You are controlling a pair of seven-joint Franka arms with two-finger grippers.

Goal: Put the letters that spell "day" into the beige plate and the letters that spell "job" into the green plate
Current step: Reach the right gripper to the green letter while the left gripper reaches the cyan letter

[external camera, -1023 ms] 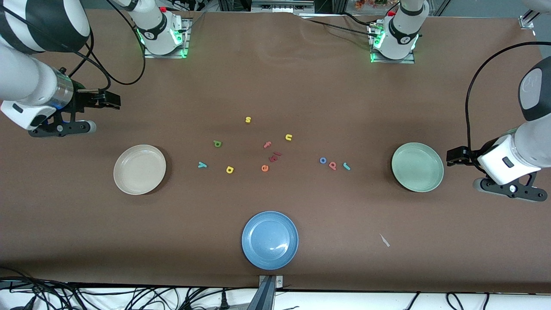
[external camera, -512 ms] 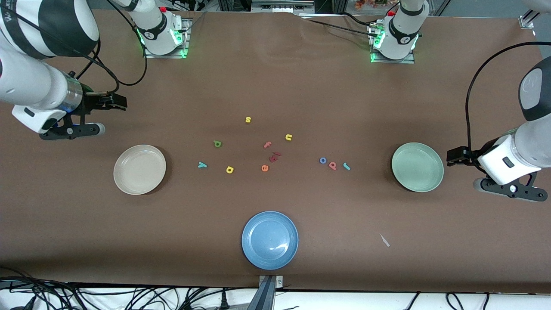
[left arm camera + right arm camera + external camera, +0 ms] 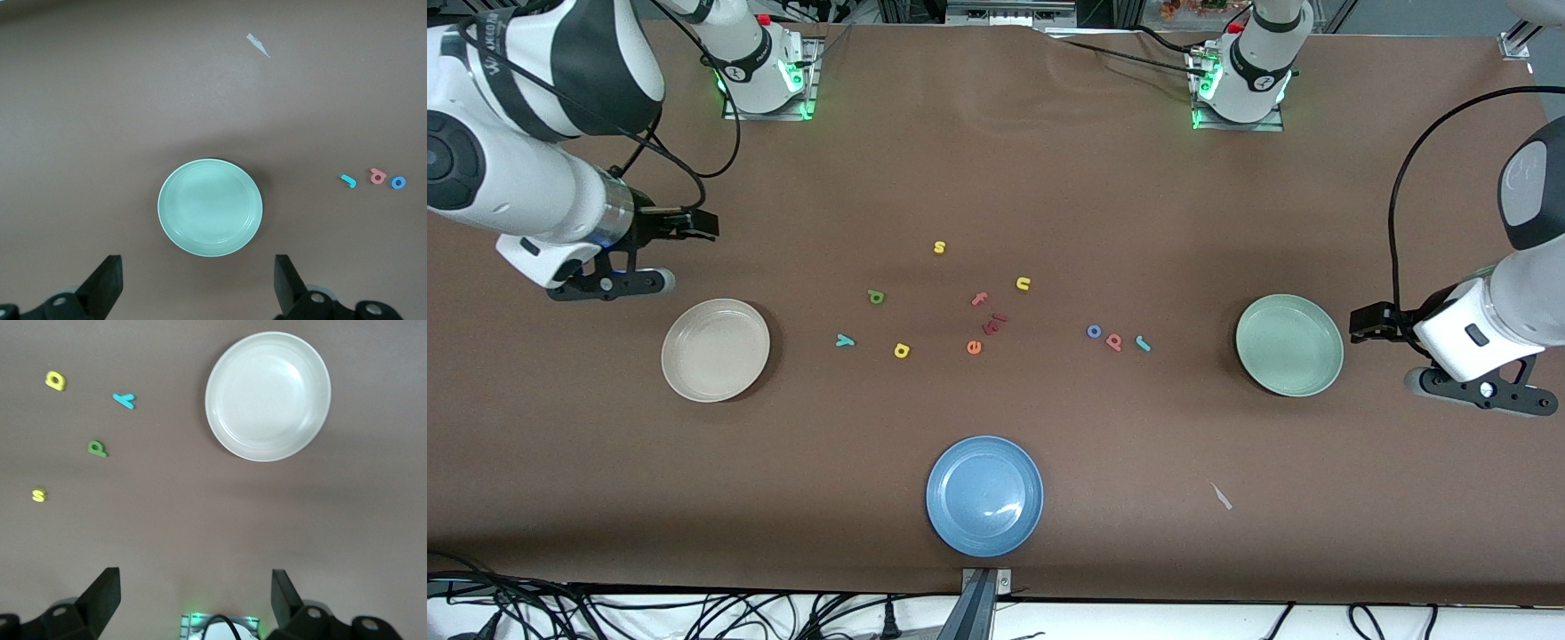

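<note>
The brown desk carries three plates and a scatter of foam letters. The beige plate lies toward the right arm's end, the green plate toward the left arm's end, and a blue plate sits nearest the front camera, between them.

The right claw hangs released (nothing between its fingers) over bare desk just beside the beige plate, with the plate nearer the front camera than the spot below it. The left claw is likewise spread wide and holds nothing, just beside the green plate at the desk's end.

The letters lie mid-desk, well apart from both claws. The green d, teal y and yellow a lie toward the beige plate. The blue o, salmon b and teal j form a row near the green plate.
</note>
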